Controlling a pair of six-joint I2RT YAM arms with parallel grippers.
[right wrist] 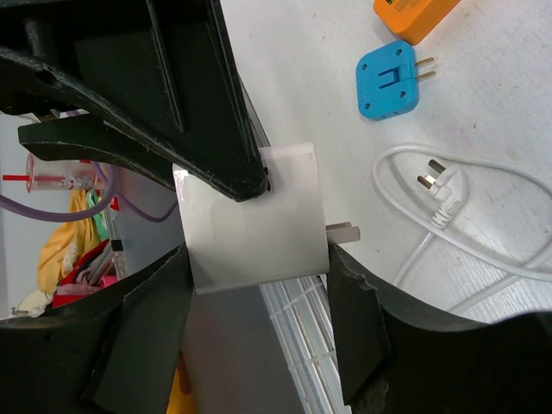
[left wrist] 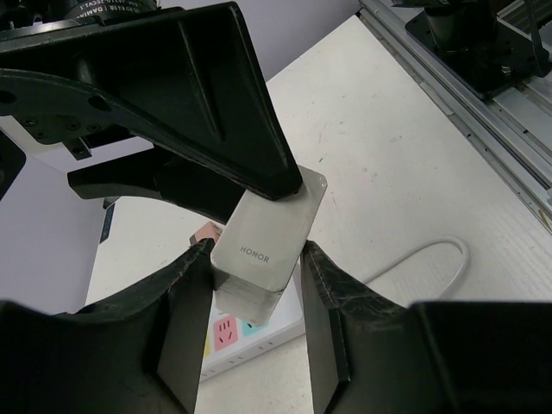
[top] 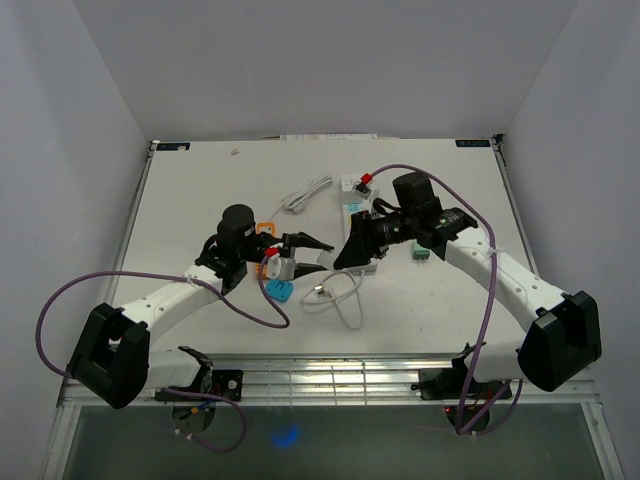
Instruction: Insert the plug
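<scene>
Charger (left wrist: 267, 224) gripped by both hands at once, left hand (left wrist: 256, 276) snug on its flanks, right hand (right wrist: 259, 263) holding from the other side, prongs (right wrist: 342, 231) bare: looks like a regrip to aim them at the strip (left wrist: 228, 332) just past the left hand.
</scene>
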